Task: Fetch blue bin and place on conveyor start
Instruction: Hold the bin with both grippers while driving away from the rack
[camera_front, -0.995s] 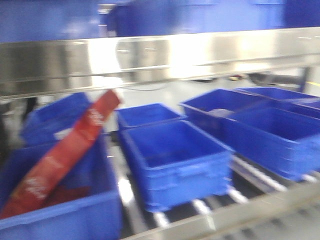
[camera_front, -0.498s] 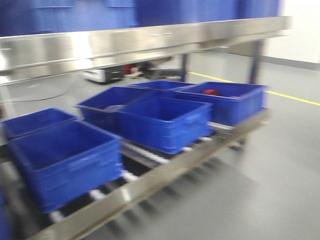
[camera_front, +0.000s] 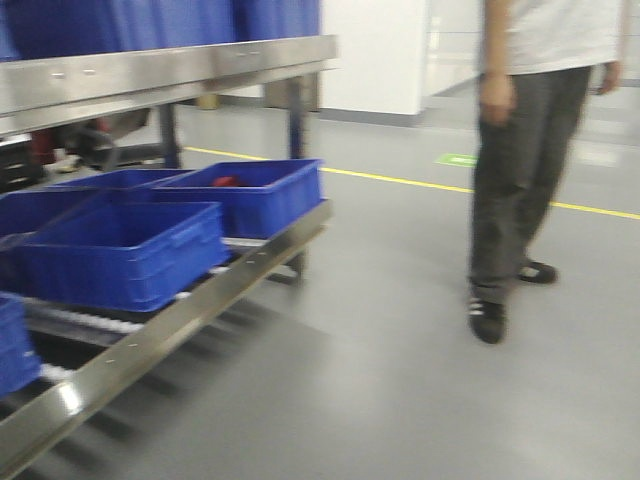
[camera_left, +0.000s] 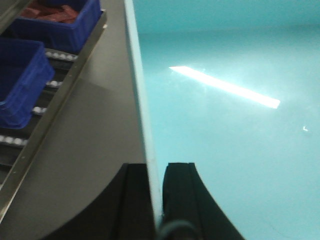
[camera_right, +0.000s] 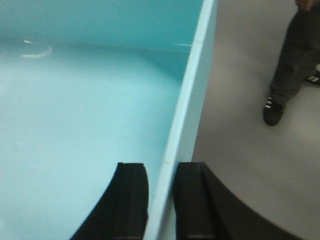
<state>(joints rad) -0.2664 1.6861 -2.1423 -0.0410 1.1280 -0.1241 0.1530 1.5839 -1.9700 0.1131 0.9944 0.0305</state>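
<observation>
Since the left pincer (camera_left: 156, 197) is clamped on one side wall of the blue bin (camera_left: 225, 125), one finger inside and one outside, and the right pincer (camera_right: 161, 200) grips the opposite wall in the same way, the fetching looks done. The tub is held between the two arms, over the grey floor (camera_front: 400, 380). By my judgement the carry and the setting-down are left, since no conveyor start shows in any view. The front view is smeared. It shows only dark blue bins (camera_front: 120, 250) on a steel roller shelf (camera_front: 170, 320) and a person (camera_front: 530, 150) cut off above the chest. The tub's underside and far corners are out of sight.
</observation>
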